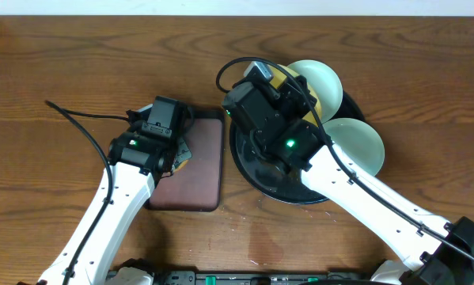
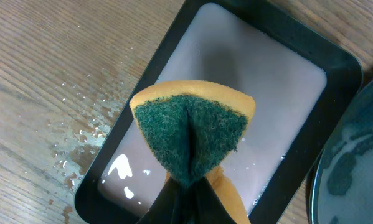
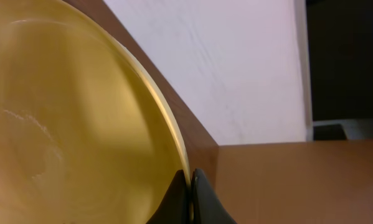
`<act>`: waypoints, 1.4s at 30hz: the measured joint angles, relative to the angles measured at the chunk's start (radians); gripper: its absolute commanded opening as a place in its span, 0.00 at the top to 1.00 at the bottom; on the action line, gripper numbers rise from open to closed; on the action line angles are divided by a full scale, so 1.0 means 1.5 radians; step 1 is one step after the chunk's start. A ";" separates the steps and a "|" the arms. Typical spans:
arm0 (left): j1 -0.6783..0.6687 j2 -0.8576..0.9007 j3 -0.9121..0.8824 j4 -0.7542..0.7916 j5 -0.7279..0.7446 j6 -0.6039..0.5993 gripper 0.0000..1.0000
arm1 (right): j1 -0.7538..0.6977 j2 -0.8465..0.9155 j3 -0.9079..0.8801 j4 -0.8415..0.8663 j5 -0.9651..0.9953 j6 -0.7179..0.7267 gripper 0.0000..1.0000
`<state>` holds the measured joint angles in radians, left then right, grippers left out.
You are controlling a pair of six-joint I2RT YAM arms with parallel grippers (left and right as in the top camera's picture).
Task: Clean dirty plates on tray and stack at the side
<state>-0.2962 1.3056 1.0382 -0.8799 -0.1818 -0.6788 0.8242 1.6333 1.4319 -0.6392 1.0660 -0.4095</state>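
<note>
My right gripper [image 3: 191, 182] is shut on the rim of the pale yellow plate [image 3: 68, 124] and holds it tilted over the black tray [image 1: 256, 170]. In the overhead view the plate [image 1: 316, 101] shows only in slivers behind the right wrist [image 1: 260, 95]. Two mint-blue plates rest on the tray's right side, one at the back [image 1: 322, 77] and one nearer [image 1: 362, 144]. My left gripper [image 2: 189, 196] is shut on a folded green and yellow sponge [image 2: 189, 127] above the maroon tray [image 2: 261, 74]. From above, that gripper [image 1: 177, 154] is over the maroon tray's left edge.
The maroon tray [image 1: 201, 170] lies just left of the black tray and holds a film of water. Water drops [image 2: 80, 130] lie on the wooden table beside it. The black tray's wet rim [image 2: 354, 162] shows at the right of the left wrist view.
</note>
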 measured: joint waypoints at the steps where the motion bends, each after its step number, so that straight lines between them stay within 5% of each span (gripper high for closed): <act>1: 0.000 0.000 0.000 0.000 0.000 0.000 0.93 | 0.000 0.000 0.000 0.000 -0.005 0.000 0.99; 10: 0.000 0.000 0.000 0.000 0.000 0.000 0.92 | -0.050 0.000 0.001 -0.047 -0.175 0.054 0.99; 18: 0.000 0.000 0.000 0.000 0.000 0.000 0.92 | -0.393 0.003 0.001 -0.072 -0.681 0.156 0.99; 23: 0.000 0.000 0.000 0.001 0.003 0.000 0.93 | -0.594 0.038 0.005 -0.071 -0.866 0.224 0.99; 32: 0.000 0.000 0.000 0.000 0.013 0.000 0.93 | -0.812 0.176 0.005 -0.011 -0.925 0.385 0.99; 39: 0.000 0.000 -0.002 0.006 0.013 0.000 0.93 | -0.876 0.218 0.005 0.052 -0.923 0.437 0.99; 42: 0.000 0.000 -0.008 0.010 0.013 -0.001 0.92 | -0.880 0.225 0.005 0.053 -0.920 0.452 0.90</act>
<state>-0.2962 1.3056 1.0267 -0.8654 -0.1627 -0.6796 -0.4953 1.9709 1.4391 -0.5602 -0.3141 0.2687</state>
